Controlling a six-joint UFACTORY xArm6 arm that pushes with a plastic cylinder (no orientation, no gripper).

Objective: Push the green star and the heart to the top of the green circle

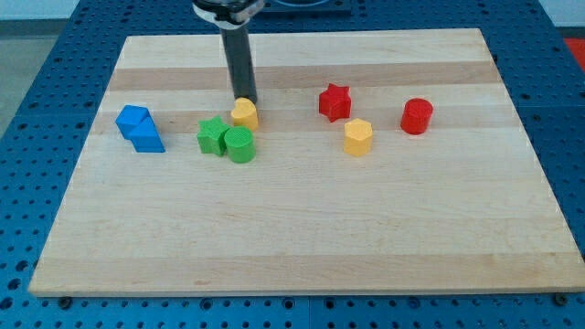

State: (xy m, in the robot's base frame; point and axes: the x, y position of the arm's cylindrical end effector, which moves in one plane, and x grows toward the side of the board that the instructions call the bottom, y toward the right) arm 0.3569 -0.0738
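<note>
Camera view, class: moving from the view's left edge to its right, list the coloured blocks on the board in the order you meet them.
blue block → green star → green circle → yellow heart → red star → yellow hexagon → red cylinder

The board (302, 228) is pale wood, smooth and matt, with a faint grain in long bands; the table (37, 110) under it is blue, pierced with rows of small holes; the green star (212, 135), heart (244, 113) and green circle (239, 144) look like matt plastic; the rod (241, 59) is dark with a dull sheen, down to my tip (248, 100).
</note>
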